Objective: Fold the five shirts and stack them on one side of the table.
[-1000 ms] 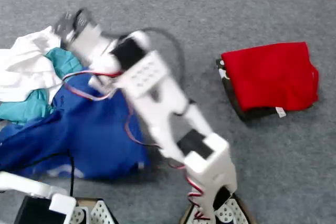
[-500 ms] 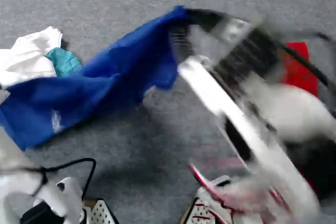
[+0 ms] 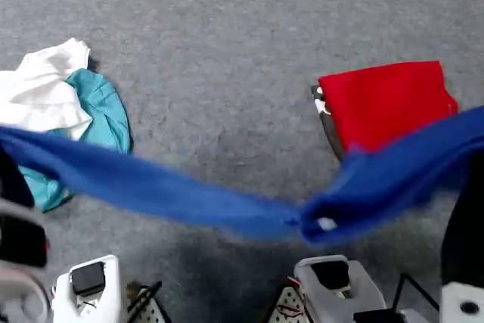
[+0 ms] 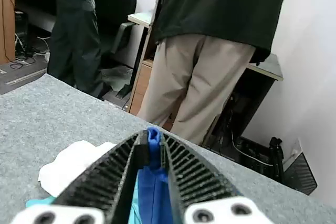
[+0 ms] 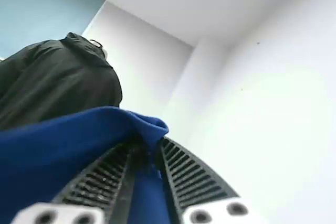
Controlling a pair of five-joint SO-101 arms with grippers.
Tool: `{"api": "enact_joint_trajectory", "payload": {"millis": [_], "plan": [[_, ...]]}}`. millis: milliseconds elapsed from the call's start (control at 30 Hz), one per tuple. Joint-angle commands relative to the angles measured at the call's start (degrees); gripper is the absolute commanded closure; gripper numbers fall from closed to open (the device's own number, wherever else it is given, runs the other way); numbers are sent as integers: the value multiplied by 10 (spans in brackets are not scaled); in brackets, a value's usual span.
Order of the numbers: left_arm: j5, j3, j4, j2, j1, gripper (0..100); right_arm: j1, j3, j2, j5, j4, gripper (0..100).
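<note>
L gripper (image 4: 151,139) & R gripper (image 5: 149,148) each clamped on an end of the blue shirt (image 3: 227,206), strung in the air along the front edge of the table (image 3: 227,51), sagging mid-span. Red shirt (image 3: 386,104) folded near right edge; white shirt (image 3: 41,92), teal shirt (image 3: 106,119) heaped at left. Best: even tension, lay flat at centre w/o twist.

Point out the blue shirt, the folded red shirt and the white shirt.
blue shirt (image 3: 189,194), high view, middle of the stretched span.
red shirt (image 3: 386,104), high view, centre of its folded top.
white shirt (image 3: 38,96), high view, its crumpled middle.
</note>
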Motion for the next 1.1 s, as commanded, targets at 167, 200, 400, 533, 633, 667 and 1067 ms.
{"api": "enact_joint_trajectory", "payload": {"millis": [167,200,400,533,633,667,1067], "plan": [[-29,220,5,-168,4,981,14,7,1,42,25,998],[-30,244,5,-187,4,981,14,12,1,42,27,998],[-33,432,-48,-218,5,981,9,158,2,45,-7,998],[-33,611,-234,-191,5,981,-14,345,2,46,-120,998],[-33,711,-414,-157,5,981,-39,511,2,79,-254,998],[-33,738,-473,-141,6,981,-46,568,5,92,-309,998],[-12,700,-825,201,32,981,-50,729,204,118,-629,998]]}}
